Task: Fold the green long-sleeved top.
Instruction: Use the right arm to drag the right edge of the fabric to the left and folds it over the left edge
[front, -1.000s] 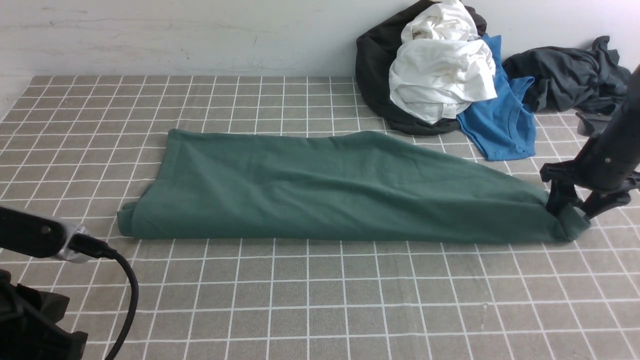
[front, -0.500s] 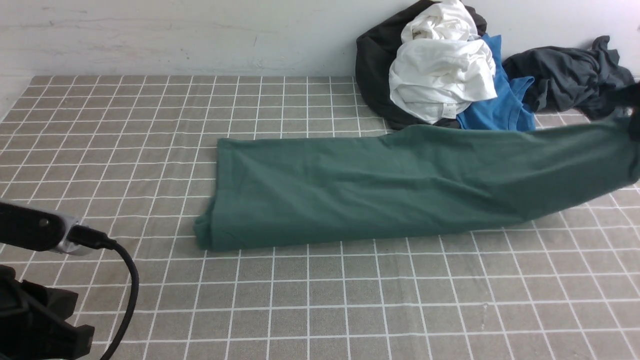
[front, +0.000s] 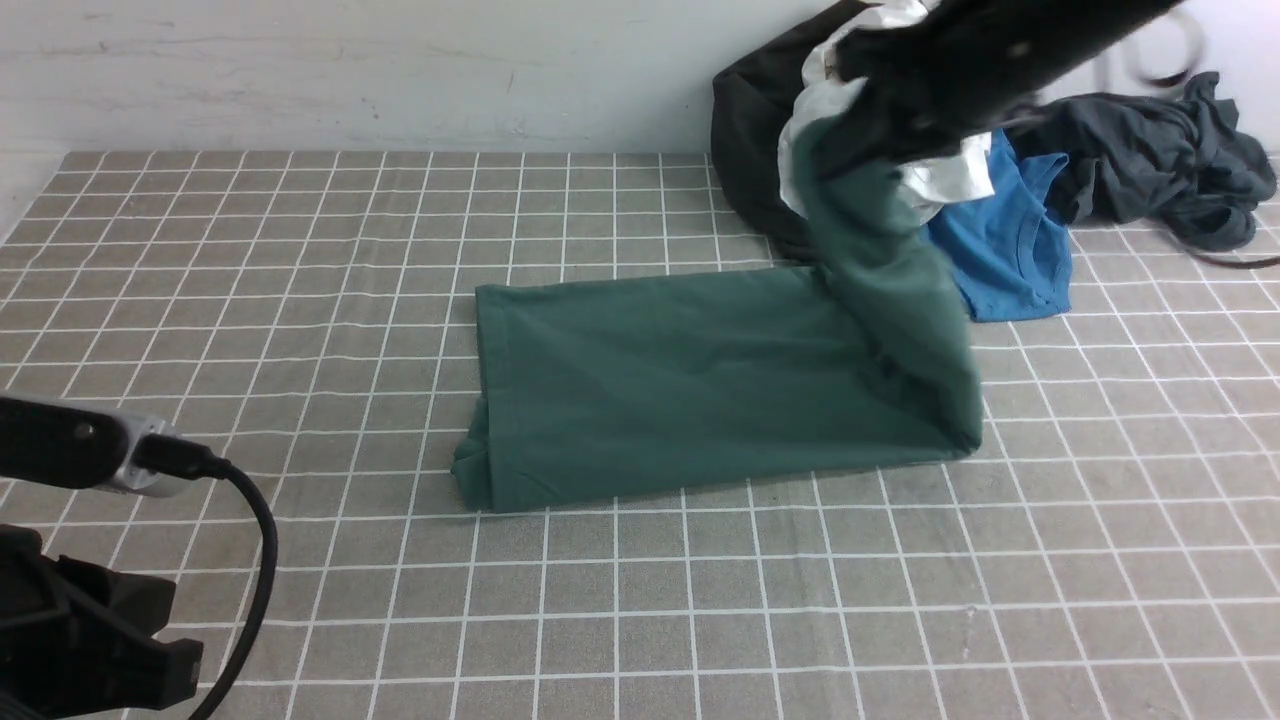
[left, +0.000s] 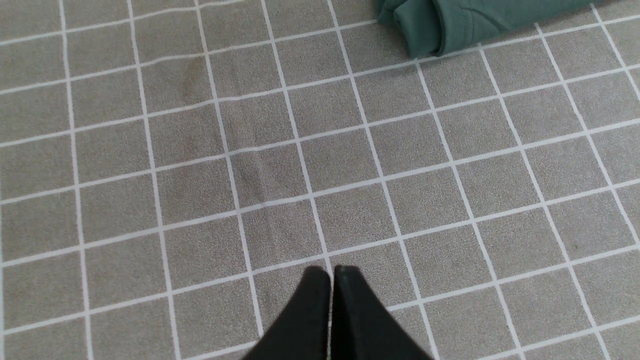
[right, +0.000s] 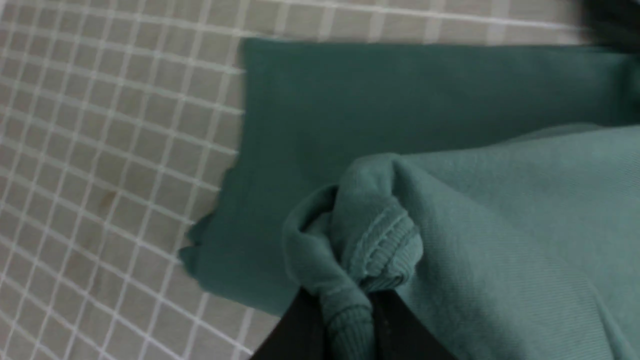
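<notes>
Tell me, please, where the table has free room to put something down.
Bare grid cloth lies in front of the green top, and also left of it up to the wall. The far right corner is crowded with heaped clothes.

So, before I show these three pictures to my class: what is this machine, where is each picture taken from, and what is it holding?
It is a robot with two arms, each ending in a pincer. The wide picture is from a camera between the arms, looking forward over a grey checked table cover. The other two are from cameras on the wrists. The right pincer is shut on a ribbed edge of the green long-sleeved top, lifting that end while the rest lies flat. The left pincer is shut, holds nothing and hangs over bare cover. At the back lie a white garment, a blue T-shirt and a dark charcoal garment.
</notes>
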